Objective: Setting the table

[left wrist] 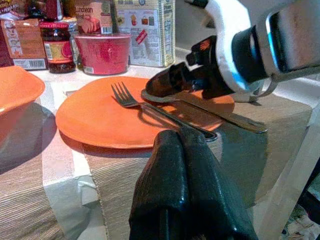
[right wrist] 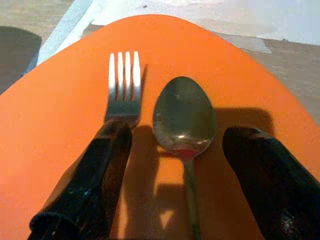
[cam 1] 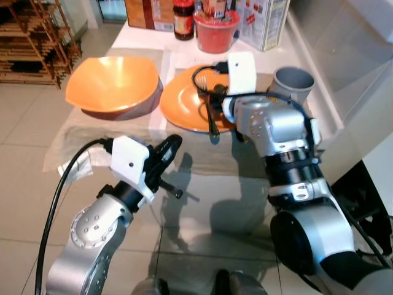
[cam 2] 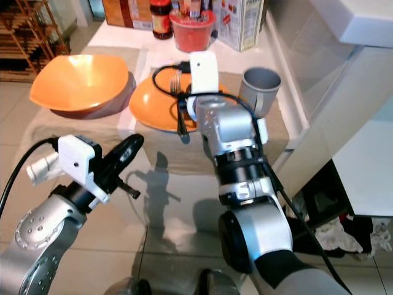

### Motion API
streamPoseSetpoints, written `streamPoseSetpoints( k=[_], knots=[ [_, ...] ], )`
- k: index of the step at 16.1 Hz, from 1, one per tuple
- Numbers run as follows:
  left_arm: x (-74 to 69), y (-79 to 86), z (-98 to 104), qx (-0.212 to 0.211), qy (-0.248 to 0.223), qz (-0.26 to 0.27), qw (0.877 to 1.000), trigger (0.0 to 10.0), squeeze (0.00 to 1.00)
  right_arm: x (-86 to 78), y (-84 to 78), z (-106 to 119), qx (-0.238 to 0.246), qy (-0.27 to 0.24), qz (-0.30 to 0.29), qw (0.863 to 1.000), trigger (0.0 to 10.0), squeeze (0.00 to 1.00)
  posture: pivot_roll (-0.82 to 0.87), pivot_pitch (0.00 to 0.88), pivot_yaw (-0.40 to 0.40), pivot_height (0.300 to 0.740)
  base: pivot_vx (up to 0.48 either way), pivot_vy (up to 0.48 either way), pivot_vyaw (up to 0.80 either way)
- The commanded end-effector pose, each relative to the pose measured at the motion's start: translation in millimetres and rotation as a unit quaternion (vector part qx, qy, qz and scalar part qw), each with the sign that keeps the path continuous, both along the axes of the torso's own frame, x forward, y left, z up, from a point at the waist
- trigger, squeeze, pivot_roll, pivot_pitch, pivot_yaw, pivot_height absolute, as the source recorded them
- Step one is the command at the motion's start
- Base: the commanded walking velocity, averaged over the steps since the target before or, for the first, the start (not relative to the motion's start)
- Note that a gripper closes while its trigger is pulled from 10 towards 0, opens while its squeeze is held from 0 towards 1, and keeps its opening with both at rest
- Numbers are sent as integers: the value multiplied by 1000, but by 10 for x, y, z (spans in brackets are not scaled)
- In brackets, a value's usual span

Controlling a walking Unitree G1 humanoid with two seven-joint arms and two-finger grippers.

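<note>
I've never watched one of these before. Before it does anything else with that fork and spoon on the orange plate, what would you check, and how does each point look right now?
1. Right gripper open: ok, its fingers are spread over the plate.
2. Spoon between those fingers: ok, it lies in the gap.
3. Fork out of the way: not ok, one finger lies over its handle.
4. Cutlery on the orange plate: ok, both heads rest on it, side by side.
5. Left gripper out of the way: ok, shut, short of the plate.
6. Grey cup and orange bowl clear of the right arm: ok, both stand apart.
</note>
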State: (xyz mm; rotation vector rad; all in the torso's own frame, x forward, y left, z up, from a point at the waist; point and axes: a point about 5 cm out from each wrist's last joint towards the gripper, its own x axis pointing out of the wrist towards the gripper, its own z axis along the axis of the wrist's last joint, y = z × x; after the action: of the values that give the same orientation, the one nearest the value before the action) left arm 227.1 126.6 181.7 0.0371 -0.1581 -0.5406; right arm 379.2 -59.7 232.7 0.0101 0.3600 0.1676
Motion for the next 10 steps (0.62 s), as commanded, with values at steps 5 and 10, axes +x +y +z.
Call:
streamPoseSetpoints(
  k=[5, 10],
  knots=[
    [-48, -35, 27, 0, 0, -8, 1000, 0, 0, -153, -62, -21, 1, 57, 17, 998, 10000, 0, -86, 169, -21, 740, 0, 0, 0],
    [-44, -63, 35, -3, 0, -11, 1000, 0, 0, -179, -107, -107, 0, 83, 5, 997, 4118, 0, -88, 168, -21, 740, 0, 0, 0]
  ],
)
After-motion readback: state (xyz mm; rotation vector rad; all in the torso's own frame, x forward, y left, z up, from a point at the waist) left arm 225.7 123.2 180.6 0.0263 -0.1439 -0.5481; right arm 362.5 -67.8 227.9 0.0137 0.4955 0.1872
